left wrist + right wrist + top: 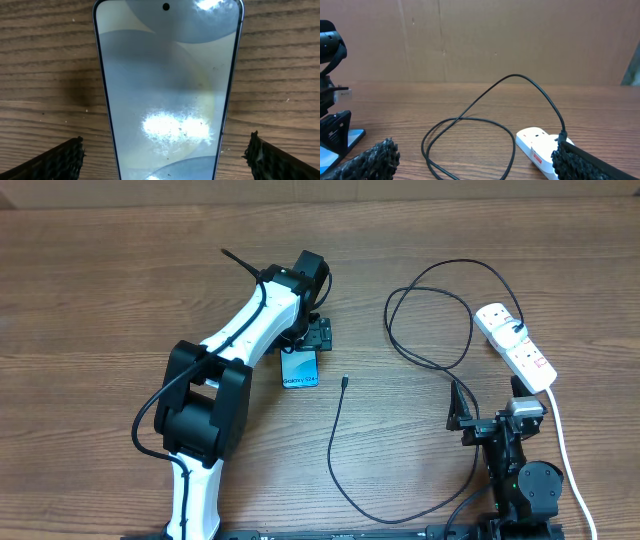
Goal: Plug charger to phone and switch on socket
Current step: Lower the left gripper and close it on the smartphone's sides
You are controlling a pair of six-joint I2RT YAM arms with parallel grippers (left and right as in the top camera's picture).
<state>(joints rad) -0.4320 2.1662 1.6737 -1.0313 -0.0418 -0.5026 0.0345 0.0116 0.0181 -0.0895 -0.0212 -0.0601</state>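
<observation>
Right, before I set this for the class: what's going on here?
The left hand hangs open over the phone, not gripping it. The charger is not in the phone: its plug tip lies loose on the table beside it, and its other end runs to the socket. The right hand sits open near the socket.

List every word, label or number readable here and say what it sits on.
White text line on the phone, along the short edge nearest the robot: "Galaxy S24"; too small to tell reliably whether a "+" follows.
Red marking on the socket: blurred, unreadable.
No other text shows in any view.
</observation>
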